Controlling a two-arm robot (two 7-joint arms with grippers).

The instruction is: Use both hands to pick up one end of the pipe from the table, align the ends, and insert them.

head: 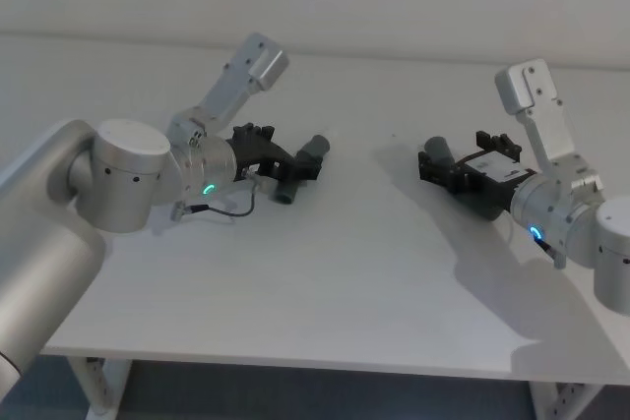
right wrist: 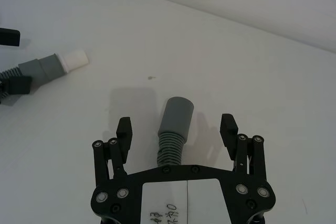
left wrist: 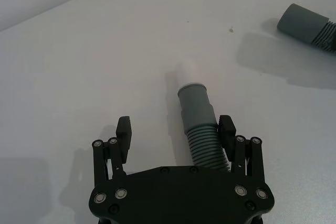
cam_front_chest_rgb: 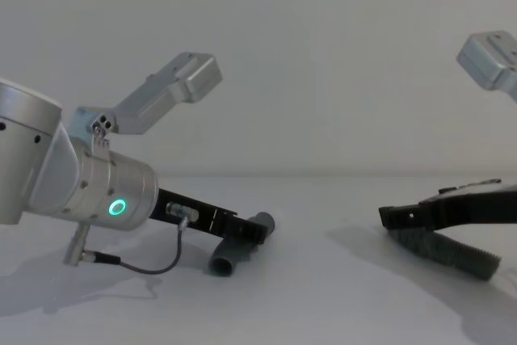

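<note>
On the desk, toward its left side, the left gripper stands wide open astride the short pipe piece, whose white tip points toward the desk's middle. Toward the desk's right side, the right gripper gapes equally wide around the ribbed hose at its smooth cuff. Both pieces look light and their ribbing probably flexes, so the stiff smooth parts near the ends seem the steadiest places to grasp.

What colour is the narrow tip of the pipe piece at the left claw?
The tip is whitish; the right wrist view shows it best.
</note>
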